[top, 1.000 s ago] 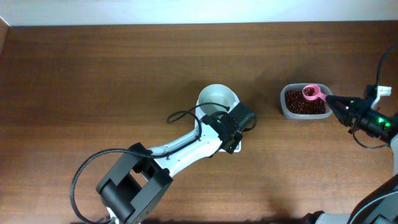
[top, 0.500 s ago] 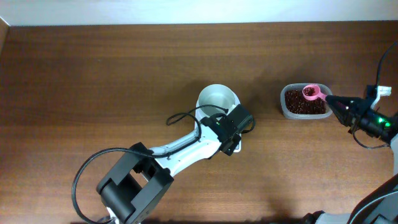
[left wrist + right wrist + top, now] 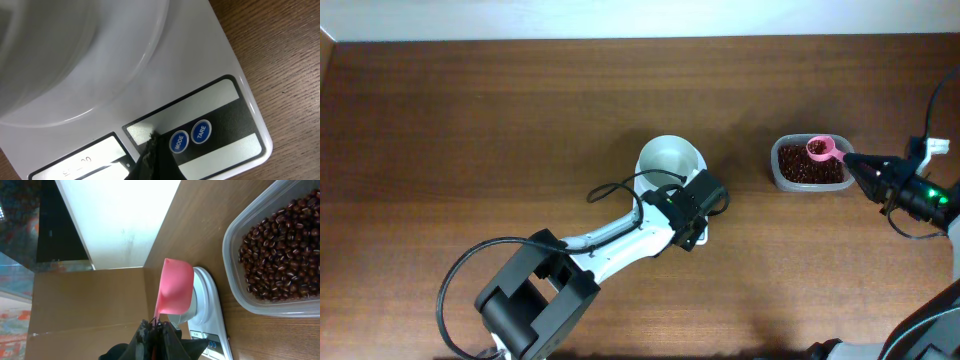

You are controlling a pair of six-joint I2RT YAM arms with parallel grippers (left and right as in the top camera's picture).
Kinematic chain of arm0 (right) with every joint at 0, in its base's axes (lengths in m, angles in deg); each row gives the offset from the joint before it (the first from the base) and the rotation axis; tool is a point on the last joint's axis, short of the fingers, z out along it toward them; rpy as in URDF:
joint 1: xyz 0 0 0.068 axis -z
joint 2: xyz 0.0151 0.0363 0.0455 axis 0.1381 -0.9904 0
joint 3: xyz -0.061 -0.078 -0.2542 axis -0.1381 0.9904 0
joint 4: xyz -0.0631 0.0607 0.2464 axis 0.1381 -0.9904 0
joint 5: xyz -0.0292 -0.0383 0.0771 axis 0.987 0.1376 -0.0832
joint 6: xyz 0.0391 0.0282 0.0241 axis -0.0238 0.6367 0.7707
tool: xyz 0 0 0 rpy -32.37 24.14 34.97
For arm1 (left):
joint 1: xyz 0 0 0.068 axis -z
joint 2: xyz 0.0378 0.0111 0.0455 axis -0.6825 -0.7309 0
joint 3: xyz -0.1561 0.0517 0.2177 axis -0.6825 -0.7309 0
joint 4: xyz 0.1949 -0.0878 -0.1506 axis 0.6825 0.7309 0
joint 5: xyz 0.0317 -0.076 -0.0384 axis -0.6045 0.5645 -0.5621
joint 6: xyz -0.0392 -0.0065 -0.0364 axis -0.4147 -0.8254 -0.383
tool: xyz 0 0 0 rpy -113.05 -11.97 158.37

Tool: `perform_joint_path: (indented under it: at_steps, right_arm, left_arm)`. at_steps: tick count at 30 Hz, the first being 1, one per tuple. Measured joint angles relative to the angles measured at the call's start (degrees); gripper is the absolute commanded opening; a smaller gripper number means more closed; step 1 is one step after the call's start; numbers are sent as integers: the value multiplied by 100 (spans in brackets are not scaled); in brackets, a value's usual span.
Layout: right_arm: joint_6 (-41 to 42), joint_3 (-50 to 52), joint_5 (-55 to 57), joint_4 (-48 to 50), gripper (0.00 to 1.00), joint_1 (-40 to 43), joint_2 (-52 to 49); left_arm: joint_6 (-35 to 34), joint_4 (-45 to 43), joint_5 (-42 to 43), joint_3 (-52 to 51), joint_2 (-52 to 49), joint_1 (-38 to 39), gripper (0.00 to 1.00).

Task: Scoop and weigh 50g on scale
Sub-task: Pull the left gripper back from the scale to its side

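The scale (image 3: 227, 107) is white with a lit display (image 3: 85, 159) and two blue buttons; its round white bowl (image 3: 670, 160) stands mid-table. My left gripper (image 3: 151, 142) is shut, its dark tip resting on the scale's panel just left of the MODE button; from overhead the left gripper (image 3: 688, 205) covers the scale's body. My right gripper (image 3: 857, 161) is shut on the handle of a pink spoon (image 3: 819, 149), held over the beans (image 3: 808, 168) in a clear tub. In the right wrist view the pink spoon (image 3: 175, 287) shows its underside, so what it holds is hidden.
The clear tub (image 3: 230, 255) of beans stands right of the scale (image 3: 207, 305). The left arm's black cable (image 3: 615, 185) loops beside the bowl. A white wall edge runs along the table's far side.
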Motion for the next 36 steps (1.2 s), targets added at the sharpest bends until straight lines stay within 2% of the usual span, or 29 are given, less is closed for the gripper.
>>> perform_joint_path:
  at_steps: [9, 13, 19, 21, 23, 25, 26, 30, 32, 33, 36]
  right_arm:
    - [2, 0, -2, 0, 4, 0, 0]
    - [-2, 0, -2, -2, 4, 0, 0]
    - [-4, 0, -42, -68, 4, -2, 0]
    - [-131, 0, -42, -105, 4, -72, 0]
    - [-326, 7, -42, -177, 4, -262, 0]
    - [-413, 13, -44, -195, 4, -560, 0]
    - [-444, 13, -44, -203, 4, -691, 0]
    - [-483, 13, -46, -280, 4, -1176, 0]
    - [-496, 15, -44, -334, 4, -1460, 0]
    - [-496, 15, -44, -345, 4, -1550, 0]
    - [-494, 15, -44, -350, 4, -1941, 0]
  left_arm:
    - [127, -96, -37, -2, -33, -2, 0]
    - [129, 560, -33, 81, 63, -11, 0]
    - [144, 1056, -50, 101, 1606, -94, 1]
    - [146, 1204, -87, 105, 2111, -273, 14]
    - [157, 1252, -81, 105, 2518, -535, 20]
    - [188, 1281, -103, 105, 2885, -970, 36]
    - [175, 1287, -98, 105, 3016, -1202, 47]
    - [214, 1290, -118, 105, 3200, -2166, 70]
    - [225, 1290, -133, 105, 3200, -2669, 96]
    - [234, 1290, -144, 105, 3200, -2813, 99]
    - [227, 1292, -149, 105, 3200, -2959, 99]
